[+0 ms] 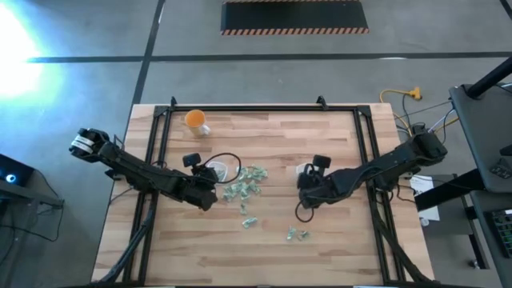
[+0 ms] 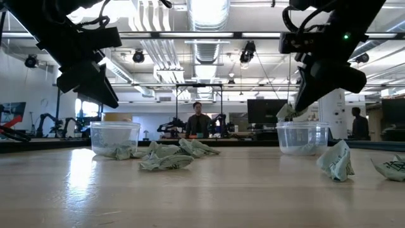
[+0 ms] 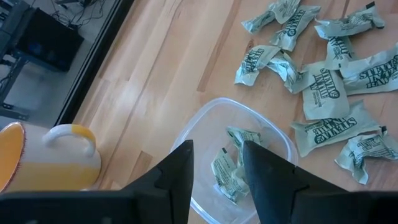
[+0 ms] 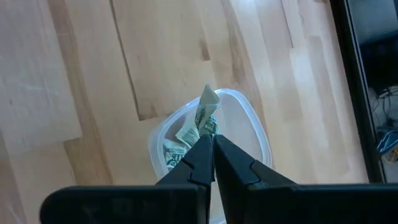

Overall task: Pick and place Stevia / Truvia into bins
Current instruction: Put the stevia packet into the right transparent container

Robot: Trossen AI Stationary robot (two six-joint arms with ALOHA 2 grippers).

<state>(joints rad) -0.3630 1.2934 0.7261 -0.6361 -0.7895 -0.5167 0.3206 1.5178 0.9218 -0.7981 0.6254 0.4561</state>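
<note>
Two clear bins stand on the wooden table: the left bin (image 1: 226,170) (image 3: 273,134) and the right bin (image 1: 305,170) (image 4: 249,118), each with a few Stevia sachets inside. A loose pile of sachets (image 1: 244,186) (image 3: 323,87) lies flat between them. More sachets (image 1: 296,234) lie nearer the front edge. My left gripper (image 3: 217,149) hovers open above the left bin's near rim, with nothing between its fingers. Above the right bin, my right gripper (image 4: 211,138) (image 2: 297,104) is shut on one crumpled sachet (image 4: 207,106) (image 2: 286,114). My right gripper pinches one end of the sachet between its two fingertips. The fingers slant downward from above. The rest of the sachet sticks out past the fingertips, lifted clear over the bin's opening.
An orange cup (image 1: 195,120) (image 3: 43,158) stands at the far left of the table, beyond the left bin. Black frame rails (image 1: 160,136) run along the table's left, right and far sides. A bare stretch of wood (image 1: 264,256) lies toward the front edge.
</note>
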